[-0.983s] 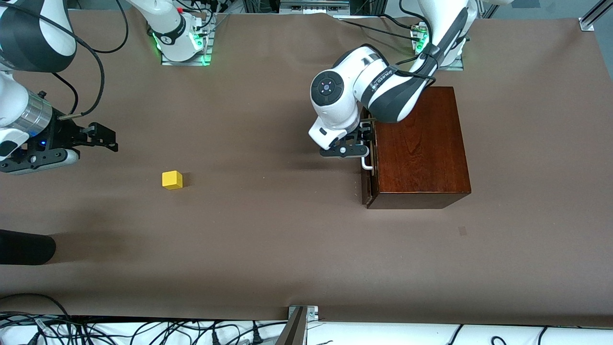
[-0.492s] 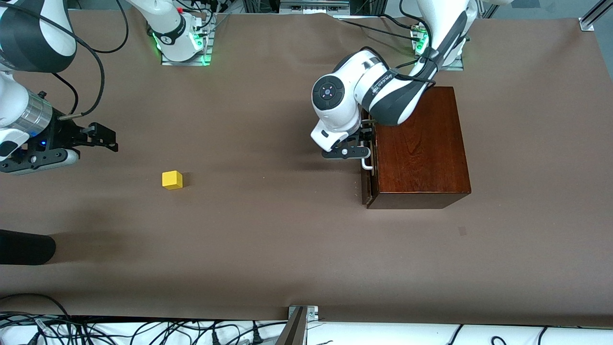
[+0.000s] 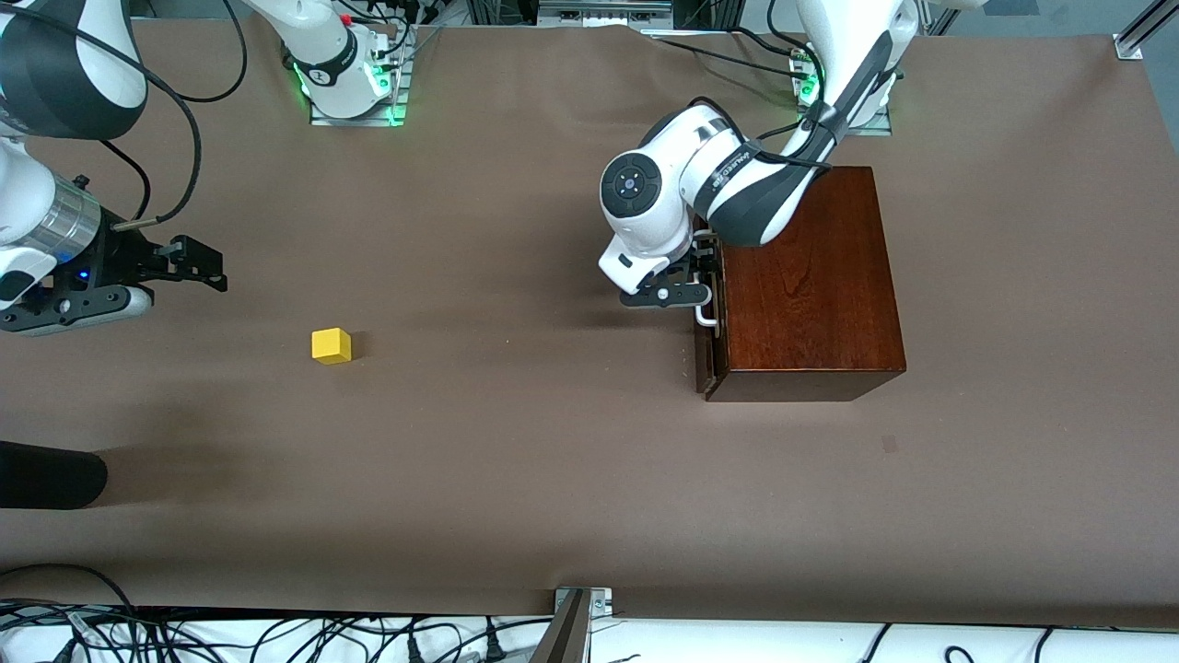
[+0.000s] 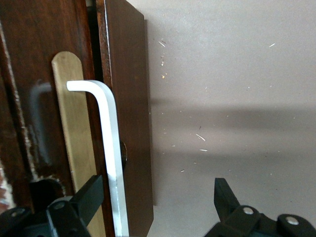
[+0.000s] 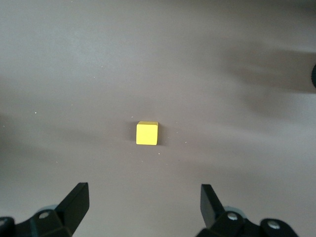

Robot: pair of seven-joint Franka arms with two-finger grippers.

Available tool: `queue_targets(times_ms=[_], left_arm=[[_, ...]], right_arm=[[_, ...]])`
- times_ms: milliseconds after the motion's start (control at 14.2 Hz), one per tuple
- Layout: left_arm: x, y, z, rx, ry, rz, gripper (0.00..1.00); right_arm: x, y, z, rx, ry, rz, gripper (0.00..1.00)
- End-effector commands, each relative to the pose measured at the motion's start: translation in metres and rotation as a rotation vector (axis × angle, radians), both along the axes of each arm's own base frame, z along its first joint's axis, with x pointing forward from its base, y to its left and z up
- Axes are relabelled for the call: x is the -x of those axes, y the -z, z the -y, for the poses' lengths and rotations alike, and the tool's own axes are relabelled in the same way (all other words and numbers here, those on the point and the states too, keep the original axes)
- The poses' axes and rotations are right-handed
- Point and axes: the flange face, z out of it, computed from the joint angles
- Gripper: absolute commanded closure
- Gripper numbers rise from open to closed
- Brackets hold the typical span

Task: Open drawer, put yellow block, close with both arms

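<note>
My right gripper [image 3: 198,262] hangs over bare table at the right arm's end, fingers wide apart, nothing held. Yellow block [image 3: 332,346] sits alone on open cloth, nearer the front camera w/ room all round. My left gripper [image 3: 707,276] is at the drawer [image 3: 708,354] handle [image 4: 109,148], fingers spread either side; probably not clamped.

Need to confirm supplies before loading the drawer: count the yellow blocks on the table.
1. The yellow block lies on the brown table toward the right arm's end, with the open right gripper hanging above it. The drawer is still shut, so anything inside is hidden.
</note>
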Motion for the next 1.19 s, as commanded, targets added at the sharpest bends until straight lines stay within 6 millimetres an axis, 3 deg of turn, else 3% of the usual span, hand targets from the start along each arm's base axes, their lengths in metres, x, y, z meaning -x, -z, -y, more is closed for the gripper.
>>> queue_targets(times_ms=[0, 281, 702, 983, 1124], left_arm=[[0.001, 0.006, 0.001, -0.011, -0.002, 0.028, 0.0], [0.0, 0.018, 0.007, 0.01, -0.014, 0.041, 0.0], [0.022, 0.032, 0.052, 0.063, -0.048, 0.095, 0.0], [0.024, 0.037, 0.068, 0.117, -0.053, 0.11, 0.0], [0.024, 0.03, 0.092, 0.153, -0.045, 0.127, 0.0]], right_arm=[[-0.004, -0.004, 0.003, -0.01, -0.012, -0.006, 0.0], [-0.005, -0.002, 0.003, -0.012, -0.004, -0.007, 0.0], [-0.006, 0.0, 0.002, -0.015, -0.006, -0.008, 0.0], [-0.006, -0.001, 0.0, -0.015, 0.003, -0.007, 0.0], [-0.005, -0.001, 0.001, -0.014, -0.002, -0.008, 0.0]])
